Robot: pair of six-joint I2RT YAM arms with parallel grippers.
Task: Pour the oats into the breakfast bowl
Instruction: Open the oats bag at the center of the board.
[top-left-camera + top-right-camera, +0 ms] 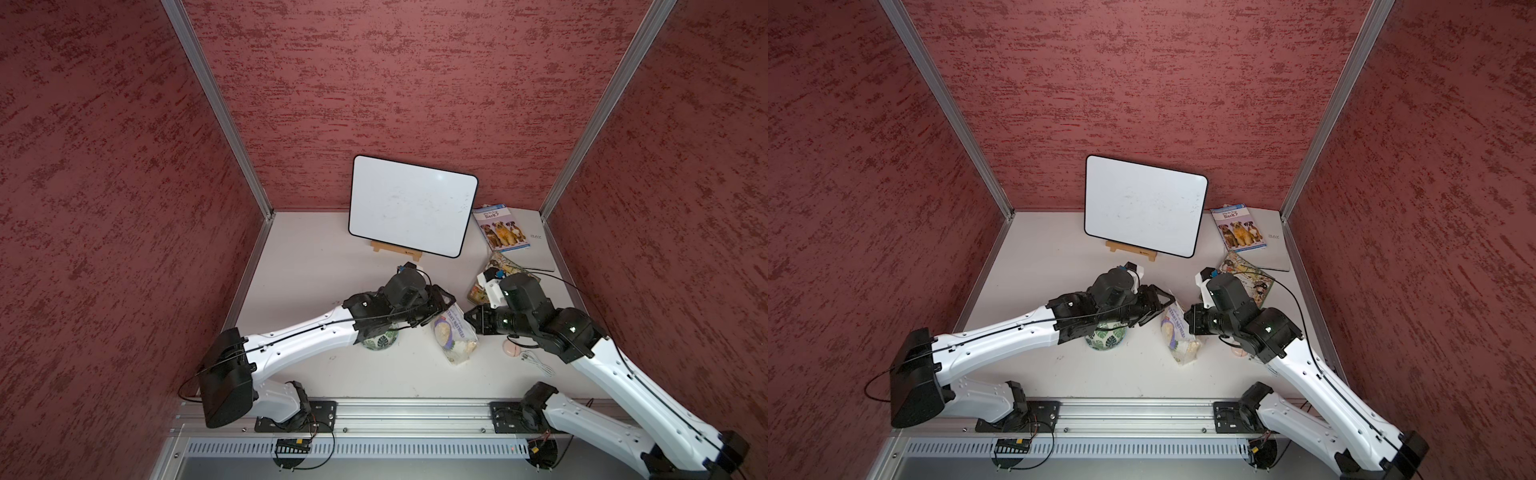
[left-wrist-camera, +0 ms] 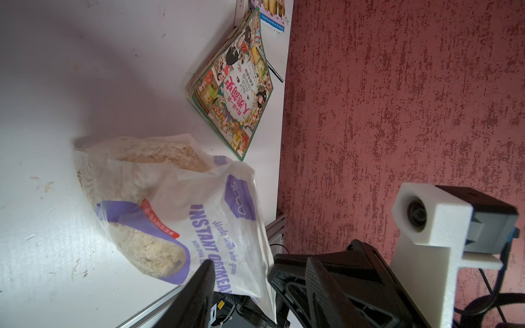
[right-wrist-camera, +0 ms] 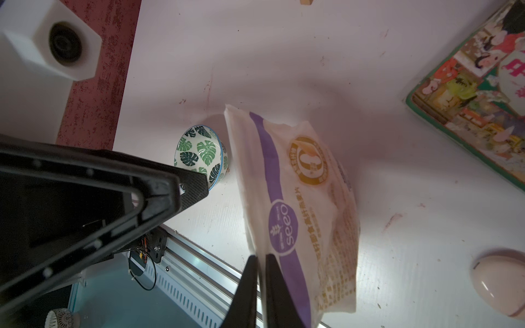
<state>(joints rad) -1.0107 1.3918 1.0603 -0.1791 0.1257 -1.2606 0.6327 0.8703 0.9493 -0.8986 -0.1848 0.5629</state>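
Grasp step: the crinkly clear bag of pale oats [image 1: 453, 338] stood just right of the empty green-leafed white bowl [image 3: 199, 153]. Right claw [image 3: 260, 257] pinched its edge; left claw [image 2: 258, 262] gaped around it. Next probably: clamp, lift, tip leftward.

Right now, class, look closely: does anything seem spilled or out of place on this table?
No: only a few scuffs and stains, seemingly no oats, show on the white table beside the crinkly clear oat bag.
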